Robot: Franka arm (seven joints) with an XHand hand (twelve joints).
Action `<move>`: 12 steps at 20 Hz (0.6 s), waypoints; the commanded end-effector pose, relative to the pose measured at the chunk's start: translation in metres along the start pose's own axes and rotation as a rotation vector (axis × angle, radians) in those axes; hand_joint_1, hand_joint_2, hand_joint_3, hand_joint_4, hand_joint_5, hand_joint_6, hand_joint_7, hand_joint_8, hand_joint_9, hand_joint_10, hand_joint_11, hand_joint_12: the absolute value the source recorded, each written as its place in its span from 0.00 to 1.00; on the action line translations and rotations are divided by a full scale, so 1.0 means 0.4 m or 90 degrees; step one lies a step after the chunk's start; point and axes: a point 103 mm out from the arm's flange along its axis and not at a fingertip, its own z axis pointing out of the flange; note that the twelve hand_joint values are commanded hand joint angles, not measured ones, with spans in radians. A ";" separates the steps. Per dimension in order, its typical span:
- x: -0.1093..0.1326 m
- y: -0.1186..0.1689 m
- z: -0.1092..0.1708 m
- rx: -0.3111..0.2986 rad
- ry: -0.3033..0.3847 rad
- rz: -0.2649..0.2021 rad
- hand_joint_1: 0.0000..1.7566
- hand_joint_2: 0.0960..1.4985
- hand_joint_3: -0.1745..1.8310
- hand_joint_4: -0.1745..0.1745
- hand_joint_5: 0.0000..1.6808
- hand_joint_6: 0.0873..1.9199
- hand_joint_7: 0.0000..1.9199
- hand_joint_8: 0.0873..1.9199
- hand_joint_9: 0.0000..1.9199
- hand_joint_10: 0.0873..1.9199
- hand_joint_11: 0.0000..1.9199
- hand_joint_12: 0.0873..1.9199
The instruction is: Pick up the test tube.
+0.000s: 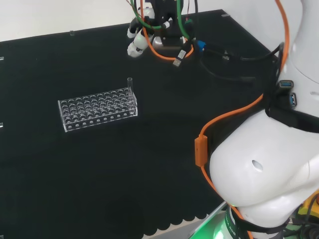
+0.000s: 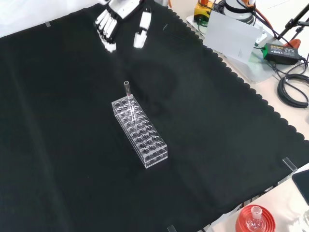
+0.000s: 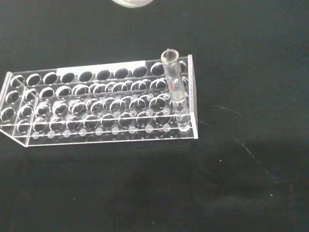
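Clear rack (image 2: 140,131) holds the upright test tube (image 2: 127,90), well apart from straight, empty fingers (image 2: 107,29).

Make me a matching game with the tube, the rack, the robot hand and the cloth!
Things:
1. test tube
2. rack
3. hand
4. cloth

Descriptions:
A. black, covers the bench
B. up in the air, fingers relaxed, holding nothing
C. clear, full of round holes, resting on the cloth
D. stands upright in a hole at one end of the rack

Pairs: 1-D, 2-C, 3-B, 4-A
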 end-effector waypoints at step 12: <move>0.020 0.173 0.166 0.024 0.016 -0.048 0.55 0.64 0.00 0.53 0.20 0.33 0.20 0.36 0.11 0.45 0.00 0.68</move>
